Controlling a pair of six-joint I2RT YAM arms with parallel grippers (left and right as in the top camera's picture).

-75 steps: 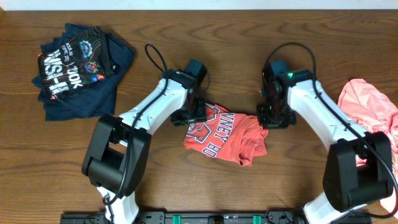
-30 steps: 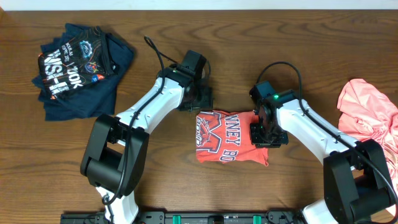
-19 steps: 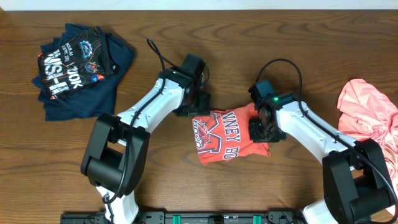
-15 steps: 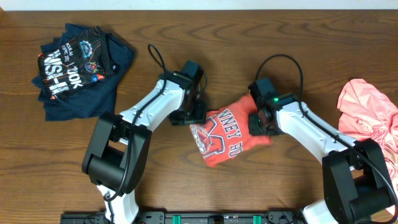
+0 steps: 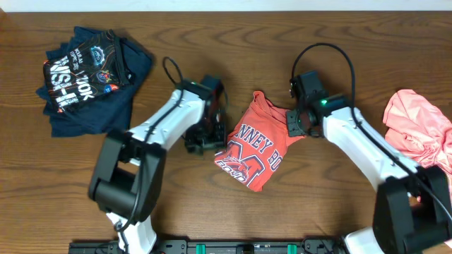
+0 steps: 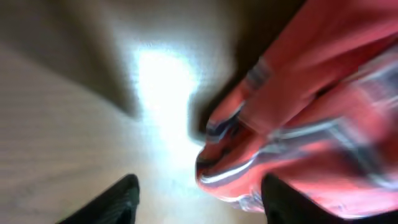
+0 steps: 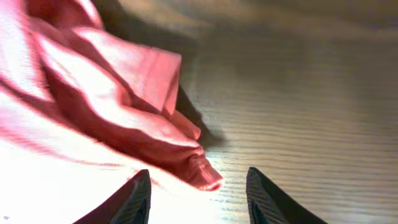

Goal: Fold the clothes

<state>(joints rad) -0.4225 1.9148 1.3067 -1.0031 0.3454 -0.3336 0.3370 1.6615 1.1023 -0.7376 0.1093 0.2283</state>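
My left fingers (image 6: pixel 121 198) and right fingers (image 7: pixel 135 194) both stood open at opposite ends of the M-print T-shirt (image 5: pixel 256 144); I judged a shallow pinch could drag it crooked.

A dark brown wooden table (image 5: pixel 70 183) fills nearly everything I can see, its grain running side to side. A pale strip (image 5: pixel 226 4) borders its far edge and a black rail (image 5: pixel 92 248) its near edge. Up close, a bright glare (image 6: pixel 161 81) lies on the wood.
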